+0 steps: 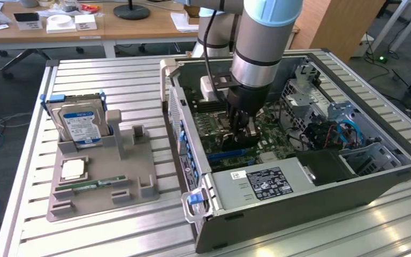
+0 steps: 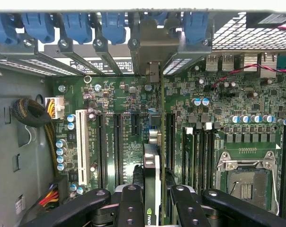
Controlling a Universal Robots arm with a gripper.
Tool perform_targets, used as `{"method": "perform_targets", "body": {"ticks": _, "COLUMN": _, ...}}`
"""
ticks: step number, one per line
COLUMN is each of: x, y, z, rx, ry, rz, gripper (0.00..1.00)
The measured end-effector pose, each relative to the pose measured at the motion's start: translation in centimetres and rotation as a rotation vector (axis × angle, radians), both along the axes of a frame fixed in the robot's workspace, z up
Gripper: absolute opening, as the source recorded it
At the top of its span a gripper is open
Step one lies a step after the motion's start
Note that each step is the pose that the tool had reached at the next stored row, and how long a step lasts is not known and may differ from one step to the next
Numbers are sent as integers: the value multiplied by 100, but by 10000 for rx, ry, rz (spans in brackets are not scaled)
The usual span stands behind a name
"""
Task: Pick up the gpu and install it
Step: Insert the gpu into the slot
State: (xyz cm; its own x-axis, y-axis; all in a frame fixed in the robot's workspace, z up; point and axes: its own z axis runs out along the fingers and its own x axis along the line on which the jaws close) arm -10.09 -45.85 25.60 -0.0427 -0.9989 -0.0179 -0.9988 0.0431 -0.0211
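Where the motherboard lies exposed in the computer case, we list: gripper, clenched on the gpu. The card is held edge-on above the motherboard, one end toward the blue-clipped slot covers at the motherboard's edge. Black expansion slots run alongside, and there is free room either side.

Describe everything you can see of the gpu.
The gpu is a thin dark card, standing on edge over the green motherboard inside the open computer case. A green logo marks its black face; a grey metal bracket caps the end by the rear wall. The claw clamps it from both sides. Whether it is seated cannot be told.
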Motion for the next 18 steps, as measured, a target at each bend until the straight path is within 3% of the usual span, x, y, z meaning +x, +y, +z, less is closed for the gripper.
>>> {"method": "perform_targets", "body": {"ticks": 18, "x": -2, "y": 0, "z": -24, "rx": 0, "ry": 0, "rz": 0, "gripper": 27}}
